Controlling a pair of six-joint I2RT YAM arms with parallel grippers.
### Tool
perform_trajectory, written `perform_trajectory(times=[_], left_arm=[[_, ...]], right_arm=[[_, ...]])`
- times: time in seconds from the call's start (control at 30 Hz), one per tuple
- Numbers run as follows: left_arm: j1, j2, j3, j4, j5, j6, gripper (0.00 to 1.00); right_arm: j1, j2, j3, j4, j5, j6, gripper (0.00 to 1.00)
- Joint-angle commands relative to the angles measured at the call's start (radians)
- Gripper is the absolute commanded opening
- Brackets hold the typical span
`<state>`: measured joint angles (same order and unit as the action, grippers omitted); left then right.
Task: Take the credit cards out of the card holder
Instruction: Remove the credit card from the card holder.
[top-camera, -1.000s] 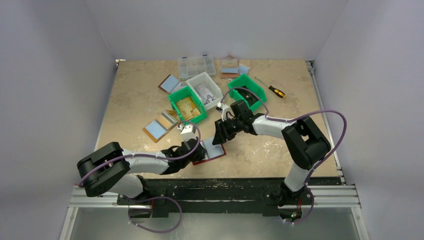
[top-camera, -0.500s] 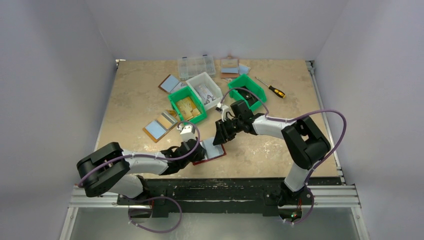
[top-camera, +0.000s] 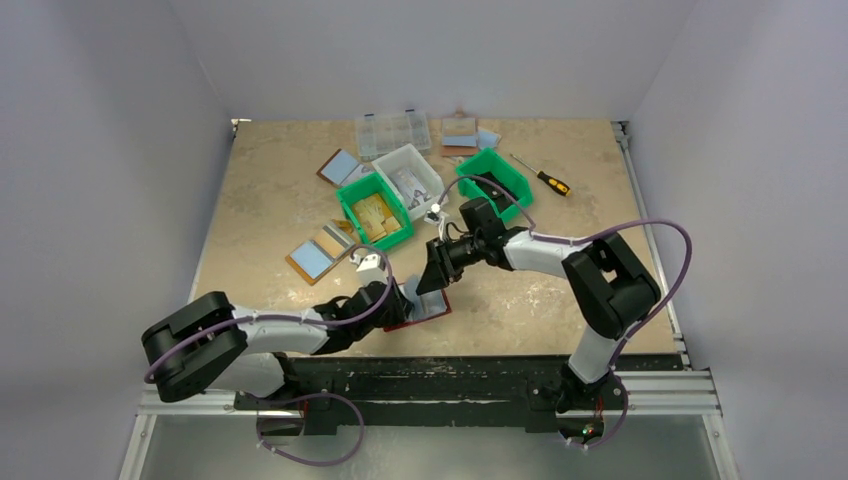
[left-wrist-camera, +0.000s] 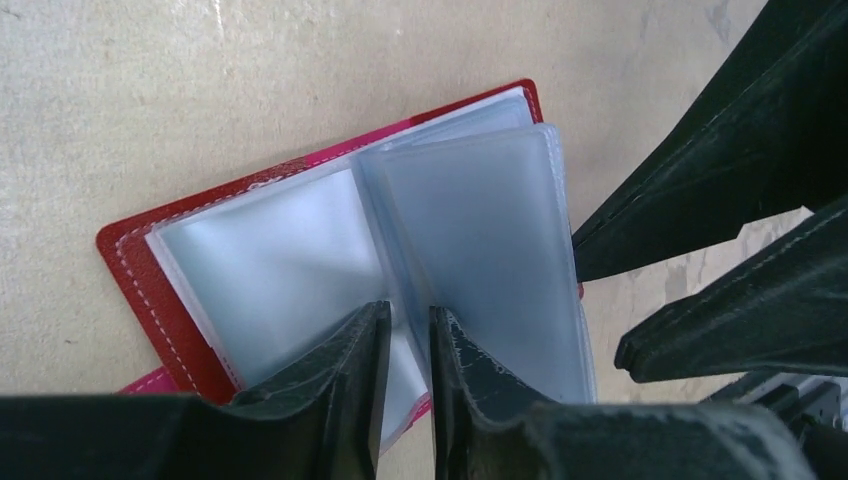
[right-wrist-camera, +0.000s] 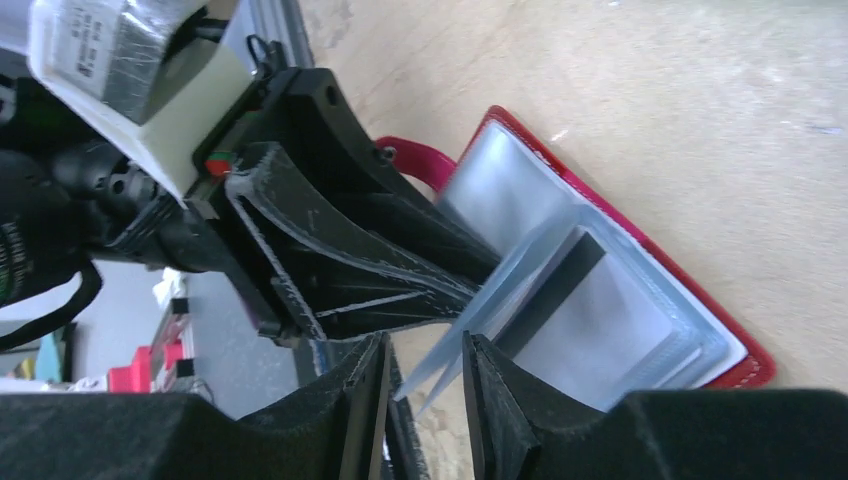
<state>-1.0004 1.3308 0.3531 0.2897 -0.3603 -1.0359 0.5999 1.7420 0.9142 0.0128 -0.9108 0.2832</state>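
The card holder (left-wrist-camera: 270, 270) lies open by the middle of the table's near edge, spread roughly along that edge, with a gripper on either side. The left gripper (left-wrist-camera: 405, 330), on its near-left side, pinches the sleeves at the spine. The right gripper (right-wrist-camera: 425, 360), on the far-right side, has its fingers narrowly apart astride the free edge of the raised sleeve (left-wrist-camera: 480, 250); I cannot tell whether they grip it.

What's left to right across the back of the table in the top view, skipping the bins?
Blue-panelled bifold → clear compartment box → tan-panelled bifold → screwdriver.
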Motion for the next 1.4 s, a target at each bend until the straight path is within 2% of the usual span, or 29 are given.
perform_trajectory(times=[0.0, 0.23, 0.3, 0.47, 0.67, 0.87, 1.03, 1.2, 1.37], left_arm=[[0.000, -0.041, -0.051, 0.000, 0.087, -0.008, 0.27], [0.000, -0.094, -0.080, 0.050, 0.134, 0.006, 0.36], [0.000, -0.127, -0.104, 0.076, 0.148, 0.016, 0.40], [0.000, -0.249, -0.180, 0.128, 0.183, 0.044, 0.59], [0.000, -0.341, -0.221, 0.147, 0.204, 0.060, 0.71], [-0.001, -0.321, -0.211, 0.197, 0.223, 0.066, 0.80], [0.000, -0.275, -0.197, 0.212, 0.223, 0.053, 0.81], [-0.001, -0.279, -0.198, 0.193, 0.206, 0.042, 0.67], [-0.001, -0.324, -0.209, 0.151, 0.180, 0.033, 0.60]], right_arm=[[0.018, 0.007, -0.002, 0.068, -0.128, 0.066, 0.41], [0.021, 0.033, -0.004, 0.077, -0.116, 0.085, 0.43], [0.021, 0.038, -0.004, 0.083, -0.121, 0.091, 0.43], [0.022, 0.051, -0.010, 0.117, -0.152, 0.133, 0.43], [0.038, 0.075, -0.014, 0.145, -0.184, 0.168, 0.41], [0.056, 0.088, -0.009, 0.153, -0.203, 0.177, 0.40], [0.057, 0.088, -0.008, 0.154, -0.200, 0.177, 0.39], [0.057, 0.091, 0.001, 0.126, -0.184, 0.152, 0.39], [0.056, 0.094, 0.011, 0.100, -0.167, 0.128, 0.41]])
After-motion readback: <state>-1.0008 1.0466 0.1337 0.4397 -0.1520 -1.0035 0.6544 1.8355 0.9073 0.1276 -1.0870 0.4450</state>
